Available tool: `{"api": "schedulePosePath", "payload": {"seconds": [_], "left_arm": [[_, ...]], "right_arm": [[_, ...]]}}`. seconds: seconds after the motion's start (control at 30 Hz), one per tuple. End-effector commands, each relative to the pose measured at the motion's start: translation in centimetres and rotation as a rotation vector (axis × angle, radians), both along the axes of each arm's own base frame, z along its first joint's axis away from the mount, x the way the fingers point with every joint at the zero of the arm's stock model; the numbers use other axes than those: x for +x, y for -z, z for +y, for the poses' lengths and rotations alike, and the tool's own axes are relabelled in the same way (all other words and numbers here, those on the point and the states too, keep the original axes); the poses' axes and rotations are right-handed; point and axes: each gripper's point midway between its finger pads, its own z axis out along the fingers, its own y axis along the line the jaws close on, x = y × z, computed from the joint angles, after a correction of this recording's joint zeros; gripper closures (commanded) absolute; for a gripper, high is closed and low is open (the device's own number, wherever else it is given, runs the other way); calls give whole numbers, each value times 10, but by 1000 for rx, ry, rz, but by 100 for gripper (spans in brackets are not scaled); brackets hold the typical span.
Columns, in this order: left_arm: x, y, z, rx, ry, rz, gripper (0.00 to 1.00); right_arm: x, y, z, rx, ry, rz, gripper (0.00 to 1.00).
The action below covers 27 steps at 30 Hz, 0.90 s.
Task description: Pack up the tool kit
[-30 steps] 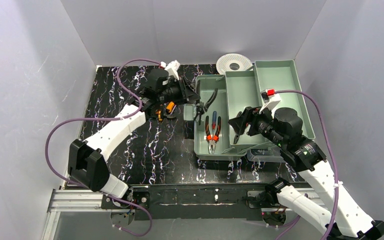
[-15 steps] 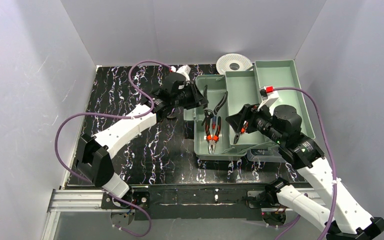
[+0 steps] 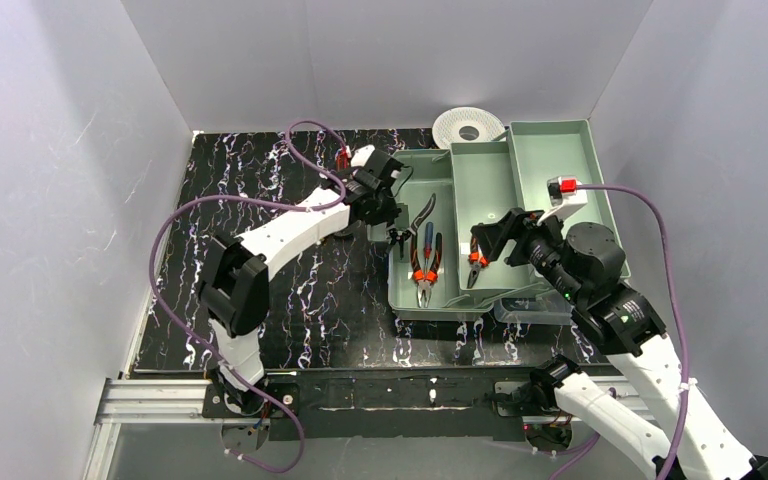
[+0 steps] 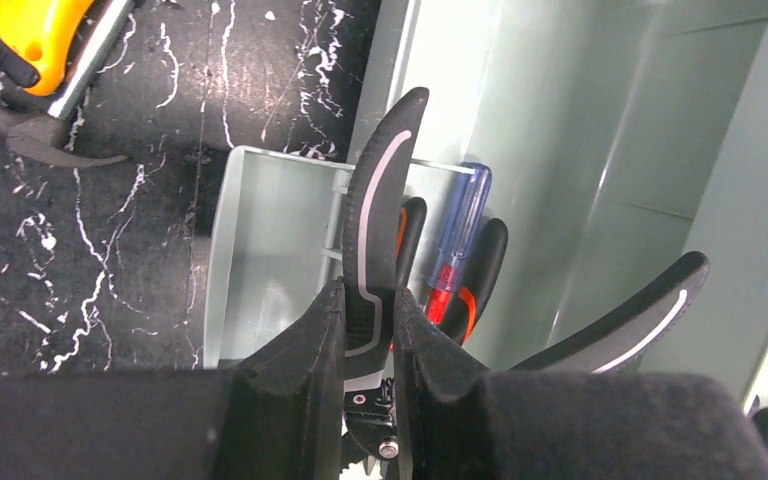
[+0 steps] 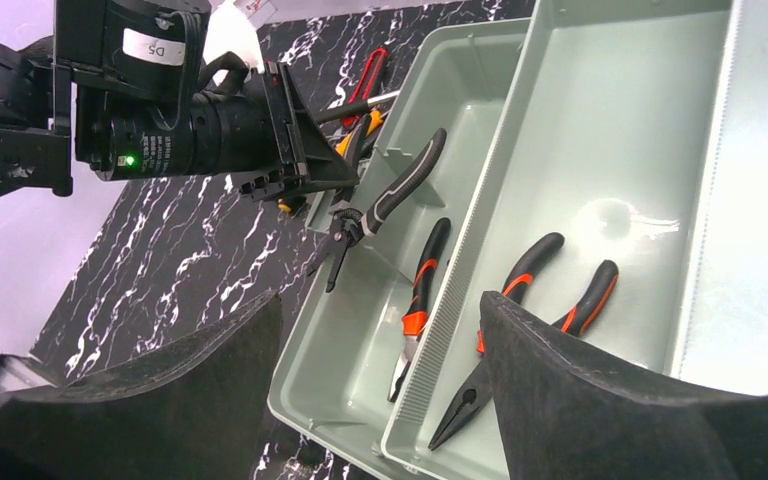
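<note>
The left end effector [image 4: 370, 315] hides the nose of the grey-black pliers [image 4: 378, 200] and squeezes one handle. We see them slanted over the left part of the green box [image 3: 560, 150], nose probably toward the near-left corner of the desk [image 3: 330, 290]. The right end effector [image 5: 380, 330] gapes wide, holding nothing.

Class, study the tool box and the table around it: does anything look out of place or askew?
Yes. An orange-handled tool lies on the table outside the pale-green box, not yet packed. The left pincer holds black-and-grey pliers by one handle, tilted, handles splayed, over the box's left side.
</note>
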Motion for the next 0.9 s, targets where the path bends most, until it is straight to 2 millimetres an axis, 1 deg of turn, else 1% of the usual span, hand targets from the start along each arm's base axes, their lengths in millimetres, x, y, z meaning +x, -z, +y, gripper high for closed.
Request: {"api": "schedulePosePath", "payload": {"seconds": [0.0,0.1,0.13,0.27,0.5,0.7,0.73,0.77,0.8,0.87], "left_arm": [[6,-23,3,55,-67,-35,100],[9,-25,-8,31,-59,-27,100],[12,-29,-13,19,-56,-33,100],[17,-28,-26,-11,-61,-23,100],[25,-12,-48,-70,-75,34,100],[43,-6,-66,-59,-17,14,99],[47,-7,-69,-61,-5,2,93],[50,-7,-71,-60,1,-3,83],[52,-7,-71,-62,2,-4,70],[55,-6,-69,-64,-6,2,46]], "right_arm": [[3,-6,-10,2,58,-23,21],[3,-4,-12,-3,64,-20,21],[3,-4,-12,-4,66,-21,21],[2,-4,-13,-6,67,-23,21],[1,-4,-17,-17,78,-30,21],[0,-4,-17,-21,75,-30,21],[0,-3,-17,-23,77,-28,21],[0,-4,-18,-24,78,-30,21],[0,-5,-18,-23,78,-31,21],[0,-4,-18,-25,80,-31,21]]}}
